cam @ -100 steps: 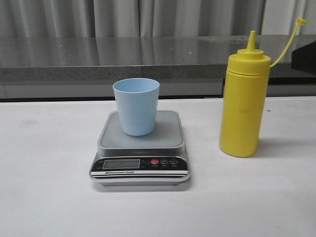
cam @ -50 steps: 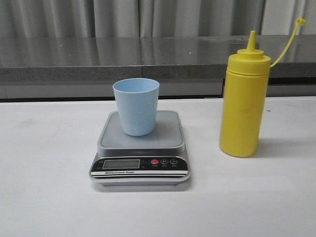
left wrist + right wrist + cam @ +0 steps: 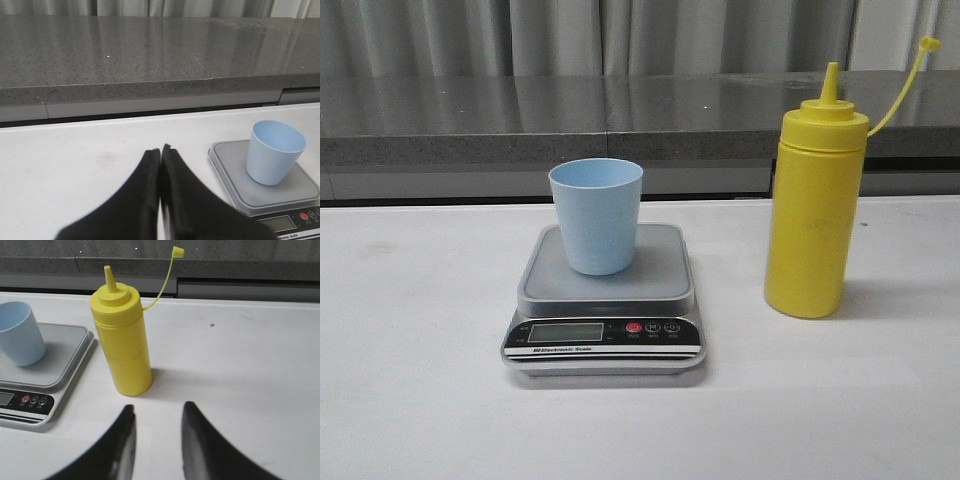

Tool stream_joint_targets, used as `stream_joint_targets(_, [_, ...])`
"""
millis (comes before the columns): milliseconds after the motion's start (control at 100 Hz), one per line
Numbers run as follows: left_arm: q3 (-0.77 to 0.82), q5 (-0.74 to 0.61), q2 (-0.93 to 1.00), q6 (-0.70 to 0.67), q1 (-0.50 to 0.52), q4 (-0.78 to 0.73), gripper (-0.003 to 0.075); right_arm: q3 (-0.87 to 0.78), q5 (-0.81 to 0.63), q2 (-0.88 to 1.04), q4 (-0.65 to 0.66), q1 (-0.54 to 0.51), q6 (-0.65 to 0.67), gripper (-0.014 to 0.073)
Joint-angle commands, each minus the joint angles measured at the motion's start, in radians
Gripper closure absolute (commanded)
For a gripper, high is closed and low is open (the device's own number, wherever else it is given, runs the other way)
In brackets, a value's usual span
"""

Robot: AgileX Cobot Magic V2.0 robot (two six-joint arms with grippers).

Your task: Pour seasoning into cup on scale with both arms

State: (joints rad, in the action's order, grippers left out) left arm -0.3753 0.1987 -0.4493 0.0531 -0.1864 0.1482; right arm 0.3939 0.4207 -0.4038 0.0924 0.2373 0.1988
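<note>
This looks like a lab or test bench dressed up as a kitchen corner. A plain white table (image 3: 410, 400) sits in front of a long grey speckled stone counter (image 3: 520, 115), and pale pleated curtains (image 3: 560, 35) hang behind it instead of a wall with cupboards. The only kitchen things about are a digital scale (image 3: 605, 310), a blue cup (image 3: 596, 215) and a yellow squeeze bottle (image 3: 812, 215), laid out neatly.

Bright, even, diffuse light — soft shadow right of the seasoning (image 3: 813, 210), faint one under the scale (image 3: 606, 300). Mild sheen on the grey ledge (image 3: 150, 55). Sharp throughout — only near fingers (image 3: 200, 440) blurred.
</note>
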Motion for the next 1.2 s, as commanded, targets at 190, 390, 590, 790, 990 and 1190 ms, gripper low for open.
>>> stream_joint_targets(190, [-0.031,-0.084,-0.006,-0.008,0.004,0.006,0.074,0.037,-0.073,-0.001,0.005,0.0,0.0,0.0662])
stream_joint_targets(390, [-0.031,-0.084,-0.006,-0.008,0.004,0.006,0.074,0.037,-0.073,-0.001,0.005,0.0,0.0,0.0662])
stream_joint_targets(590, [-0.031,-0.084,-0.006,-0.008,0.004,0.006,0.074,0.037,-0.073,-0.001,0.005,0.0,0.0,0.0662])
stream_joint_targets(790, [-0.031,-0.084,-0.006,-0.008,0.004,0.006,0.074,0.036,-0.073,-0.001,0.011,0.0,0.0,0.0662])
stream_joint_targets(990, [-0.031,-0.084,-0.006,-0.008,0.004,0.006,0.074,0.021,-0.073,0.047,0.065,0.0,0.0,0.0662])
stream_joint_targets(1190, [-0.031,-0.084,-0.006,-0.008,0.004,0.006,0.074,-0.053,-0.076,0.197,0.068,-0.016,0.0,0.0662])
